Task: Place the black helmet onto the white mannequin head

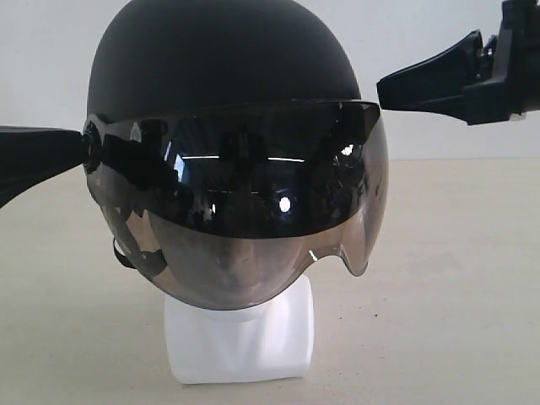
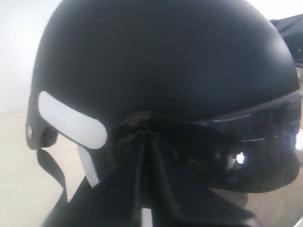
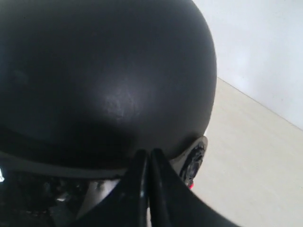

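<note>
The helmet (image 1: 228,59) fills mid-frame, seated over the head (image 1: 240,337), likely a stiff, light, slick shell best steered by its sides, where the left gripper (image 1: 83,150), mid-left, and right gripper (image 1: 384,89), upper right, rest with jaws pressed together, grasping nothing

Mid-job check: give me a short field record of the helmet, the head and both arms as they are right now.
helmet: black, seated over the mannequin head
visor: down, covering the face
left arm: jaws shut, tips at the helmet's side by the visor pivot
right arm: jaws shut, tips by the helmet's other side; contact unclear
table: beige, the head's base stands on it
</note>
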{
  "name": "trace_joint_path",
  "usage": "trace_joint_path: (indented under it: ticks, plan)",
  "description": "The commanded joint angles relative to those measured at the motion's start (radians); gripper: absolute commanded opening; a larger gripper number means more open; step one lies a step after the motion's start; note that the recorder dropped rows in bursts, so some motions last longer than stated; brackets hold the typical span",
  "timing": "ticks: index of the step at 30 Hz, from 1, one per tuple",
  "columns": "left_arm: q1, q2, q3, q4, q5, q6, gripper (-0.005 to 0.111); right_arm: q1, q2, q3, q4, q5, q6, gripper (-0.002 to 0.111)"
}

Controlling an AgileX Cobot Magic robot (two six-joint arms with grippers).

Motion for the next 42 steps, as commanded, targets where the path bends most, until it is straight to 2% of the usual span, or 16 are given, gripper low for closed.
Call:
trace_joint_path:
  ticks: [1, 17, 42]
  plan:
    - [-0.004, 0.001, -0.005, -0.002, -0.018, 0.008, 0.004, 0.032, 0.001, -0.008, 0.001, -0.016, 0.000, 0.000]
    - [-0.004, 0.004, -0.005, -0.002, 0.053, 0.016, 0.004, 0.032, 0.001, -0.008, -0.008, -0.001, 0.016, 0.000]
    - [-0.004, 0.045, -0.005, -0.002, 0.057, 0.060, 0.004, 0.032, 0.001, -0.008, -0.010, 0.024, 0.023, 0.000]
